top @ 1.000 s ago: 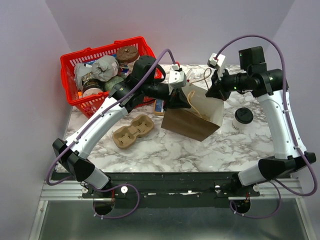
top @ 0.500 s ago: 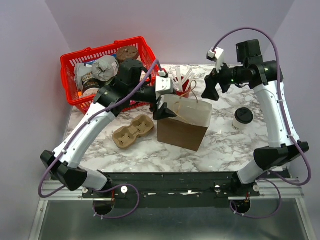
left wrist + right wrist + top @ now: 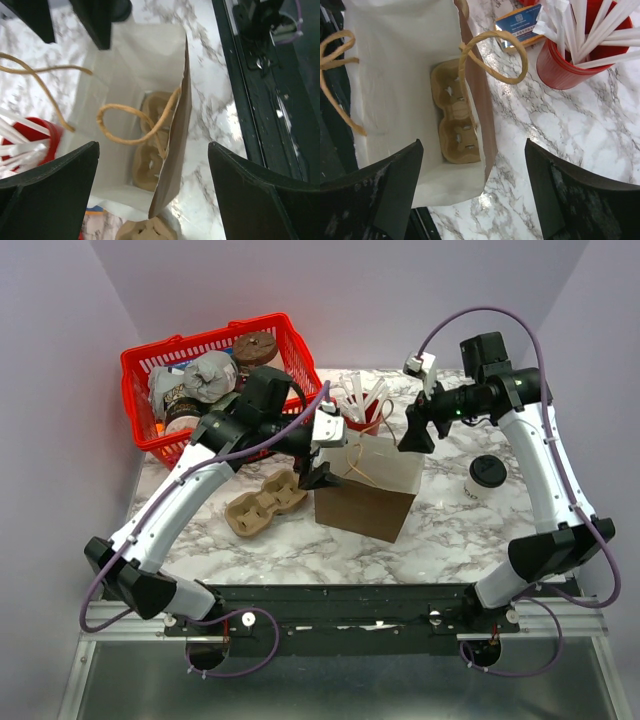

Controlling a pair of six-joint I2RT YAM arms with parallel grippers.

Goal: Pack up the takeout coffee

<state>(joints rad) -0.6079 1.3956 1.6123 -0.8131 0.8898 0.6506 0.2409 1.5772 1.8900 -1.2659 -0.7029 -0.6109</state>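
Note:
The takeout coffee (image 3: pixel 486 476), a cream paper cup with a black lid, stands on the marble right of the bag, apart from both grippers. The brown paper bag (image 3: pixel 365 505) stands upright and open at the table's middle. In the right wrist view a cardboard cup carrier (image 3: pixel 455 120) lies on the bag's floor. My left gripper (image 3: pixel 322 468) hangs open at the bag's left rim, whose brown wall (image 3: pixel 172 165) runs between the jaws untouched. At the bag's back right corner my right gripper (image 3: pixel 412 432) is open too, over the bag's edge (image 3: pixel 485 140).
A red cup of white cutlery (image 3: pixel 365 410) stands just behind the bag. A second cup carrier (image 3: pixel 265 502) lies to the bag's left. The red basket (image 3: pixel 140 365) of wrapped food and tubs sits at the back left. A blue card (image 3: pixel 520 27) lies by the red cup.
Both grippers have opened and let go of the bag's rim. The bag has gone from tilted to upright and shifted slightly left. Both arms stay close to it.

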